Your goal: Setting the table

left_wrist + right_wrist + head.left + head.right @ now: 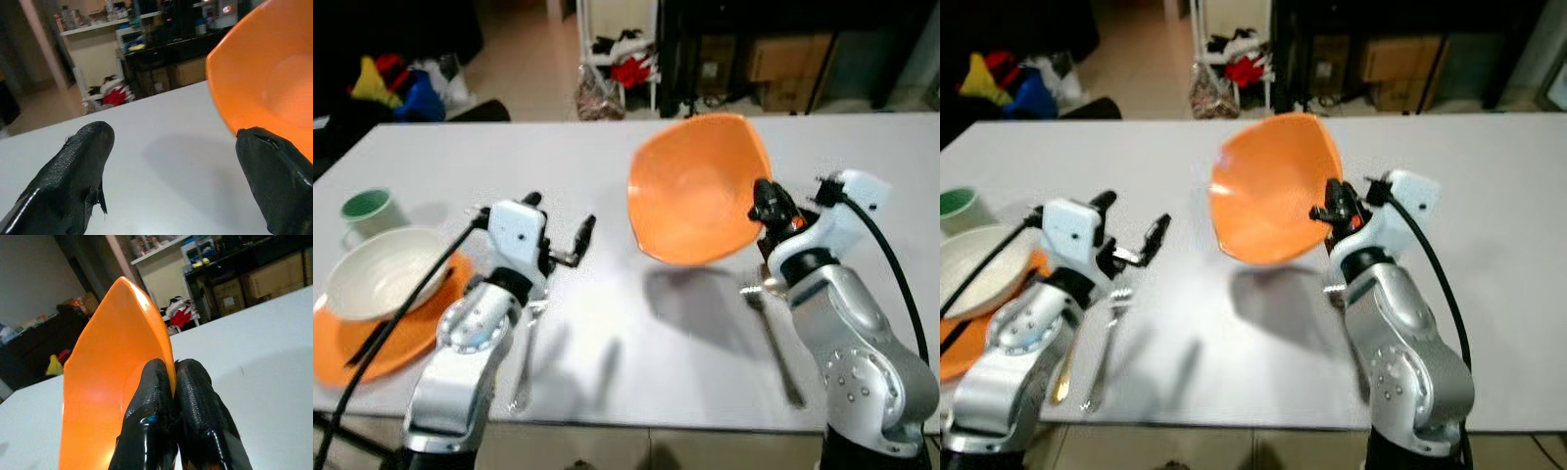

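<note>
White shelf (617,44) (cluttered), tan floor (524,69)

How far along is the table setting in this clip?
Done: one place has an orange plate with a white bowl on it and a green cup behind. In hand: right gripper holds an orange bowl aloft, tilted. Left: setting it down by the fork.

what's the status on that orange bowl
Right pincer shut on orange bowl, held tilted above table. Left pincer open, empty. Fork lies below bowl.
</note>
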You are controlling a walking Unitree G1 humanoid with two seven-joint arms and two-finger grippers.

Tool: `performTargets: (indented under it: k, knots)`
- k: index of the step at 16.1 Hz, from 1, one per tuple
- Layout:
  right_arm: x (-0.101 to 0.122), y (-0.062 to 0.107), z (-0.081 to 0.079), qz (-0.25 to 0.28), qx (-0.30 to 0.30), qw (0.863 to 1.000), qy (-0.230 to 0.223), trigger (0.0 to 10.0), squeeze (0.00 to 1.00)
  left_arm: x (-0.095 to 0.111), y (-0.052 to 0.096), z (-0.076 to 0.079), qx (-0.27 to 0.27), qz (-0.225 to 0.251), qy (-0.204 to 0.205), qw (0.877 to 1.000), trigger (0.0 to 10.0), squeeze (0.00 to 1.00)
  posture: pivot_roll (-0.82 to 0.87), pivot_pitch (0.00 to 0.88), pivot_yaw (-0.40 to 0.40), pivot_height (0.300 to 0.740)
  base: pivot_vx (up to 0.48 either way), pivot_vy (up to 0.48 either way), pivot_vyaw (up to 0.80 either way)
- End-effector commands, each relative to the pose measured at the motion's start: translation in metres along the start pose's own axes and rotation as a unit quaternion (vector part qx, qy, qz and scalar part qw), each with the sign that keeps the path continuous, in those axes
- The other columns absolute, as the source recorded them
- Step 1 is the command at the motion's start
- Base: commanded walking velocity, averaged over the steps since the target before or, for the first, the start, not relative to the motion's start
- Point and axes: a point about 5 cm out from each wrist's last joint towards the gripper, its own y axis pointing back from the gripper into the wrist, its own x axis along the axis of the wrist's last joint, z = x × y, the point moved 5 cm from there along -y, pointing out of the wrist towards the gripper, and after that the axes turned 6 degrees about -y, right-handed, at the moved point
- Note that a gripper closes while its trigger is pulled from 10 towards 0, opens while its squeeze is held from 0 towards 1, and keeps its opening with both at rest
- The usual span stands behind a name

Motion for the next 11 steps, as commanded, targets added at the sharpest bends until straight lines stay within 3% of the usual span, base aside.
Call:
performTargets:
  k: [1, 3, 6, 11]
  knots:
    - [0.003, -0.003, 0.001, -0.004, 0.005, 1.000, -0.022, 10.0, 0.00, 0.001, -0.001, 0.002, -0.002, 0.000, 0.000, 1.000, 10.0, 0.00, 0.03, 0.000, 0.064, 0.740, 0.000, 0.000, 0.00]
    - [-0.005, -0.017, -0.003, -0.040, 0.031, 0.997, -0.066, 10.0, 0.00, 0.000, 0.002, -0.003, -0.002, -0.006, -0.006, 1.000, 10.0, 0.00, 0.03, 0.000, 0.064, 0.740, 0.000, 0.000, 0.00]
    - [-0.018, -0.043, -0.003, -0.087, 0.059, 0.991, -0.087, 10.0, 0.00, -0.001, 0.009, 0.001, -0.052, -0.016, -0.026, 0.998, 10.0, 0.00, 0.04, 0.000, 0.063, 0.740, 0.000, 0.000, 0.00]
    - [-0.033, -0.084, 0.022, -0.156, 0.019, 0.981, -0.113, 10.0, 0.00, 0.000, 0.021, 0.015, -0.138, -0.022, -0.024, 0.990, 10.0, 0.00, 0.05, 0.000, 0.065, 0.740, 0.000, 0.000, 0.00]
